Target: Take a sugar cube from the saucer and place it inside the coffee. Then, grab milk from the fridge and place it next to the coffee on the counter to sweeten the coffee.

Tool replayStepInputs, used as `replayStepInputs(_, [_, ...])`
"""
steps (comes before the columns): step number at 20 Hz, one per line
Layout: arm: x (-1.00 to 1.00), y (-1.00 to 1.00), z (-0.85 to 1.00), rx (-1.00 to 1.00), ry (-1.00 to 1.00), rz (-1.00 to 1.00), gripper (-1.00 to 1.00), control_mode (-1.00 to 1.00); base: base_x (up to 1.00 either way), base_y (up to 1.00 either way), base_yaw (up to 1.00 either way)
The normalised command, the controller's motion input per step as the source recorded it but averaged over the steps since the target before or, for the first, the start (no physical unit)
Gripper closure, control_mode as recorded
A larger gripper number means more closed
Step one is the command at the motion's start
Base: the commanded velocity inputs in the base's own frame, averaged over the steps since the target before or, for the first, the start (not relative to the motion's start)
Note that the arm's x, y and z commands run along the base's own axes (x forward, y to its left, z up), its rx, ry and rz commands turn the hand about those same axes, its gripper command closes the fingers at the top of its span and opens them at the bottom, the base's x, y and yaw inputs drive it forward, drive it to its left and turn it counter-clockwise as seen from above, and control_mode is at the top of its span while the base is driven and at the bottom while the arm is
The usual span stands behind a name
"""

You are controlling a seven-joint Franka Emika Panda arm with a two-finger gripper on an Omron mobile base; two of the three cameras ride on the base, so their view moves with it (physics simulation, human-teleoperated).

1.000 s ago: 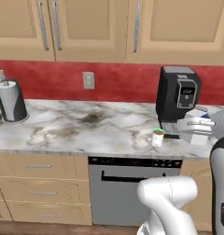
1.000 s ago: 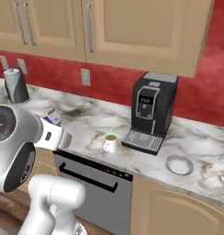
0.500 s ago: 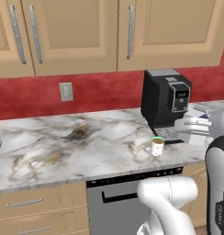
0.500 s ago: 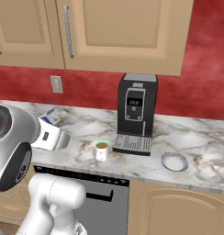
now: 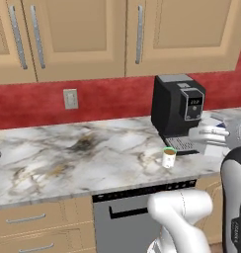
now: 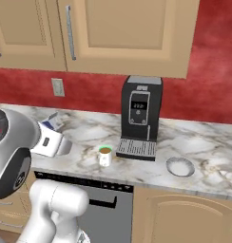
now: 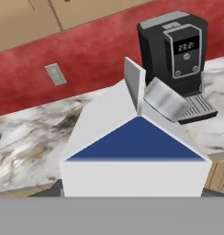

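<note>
While the gripper [image 6: 55, 124] stays clamped on the milk carton [image 7: 134, 147], holding it in front of the marble counter [image 5: 83, 158], the coffee mug [image 6: 105, 155] stands near the counter's front edge, just left of the black coffee machine [image 6: 140, 116]. Right of the machine lies the saucer [image 6: 180, 166].

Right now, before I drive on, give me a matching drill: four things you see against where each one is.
Things:
1. milk
2. coffee
3. saucer
4. coffee machine

Places:
A. against the red wall, at the back of the counter
B. in the hand, in front of the counter
C. on the counter just left of the machine's drip tray in the right base view
D. on the counter to the right of the machine in the right base view

Pairs: 1-B, 2-C, 3-D, 4-A
</note>
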Motion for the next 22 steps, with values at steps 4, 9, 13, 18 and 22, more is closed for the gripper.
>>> replayStepInputs(4, [0.30,0.42,-0.19,-0.04,0.00,-0.45,1.00,-1.00,0.00,0.00,0.00])
replayStepInputs(9, [0.46,0.80,-0.39,-0.04,0.05,-0.58,1.00,-1.00,0.00,0.00,0.00])
replayStepInputs(13, [0.69,0.58,-0.46,-0.05,0.16,-0.52,1.00,-1.00,0.00,0.00,0.00])
replayStepInputs(18, [0.65,0.00,-0.16,0.00,0.14,-0.26,1.00,-1.00,0.00,0.00,0.00])
replayStepInputs(22, [0.79,0.00,-0.38,-0.03,0.22,-0.19,1.00,-1.00,0.00,0.00,0.00])
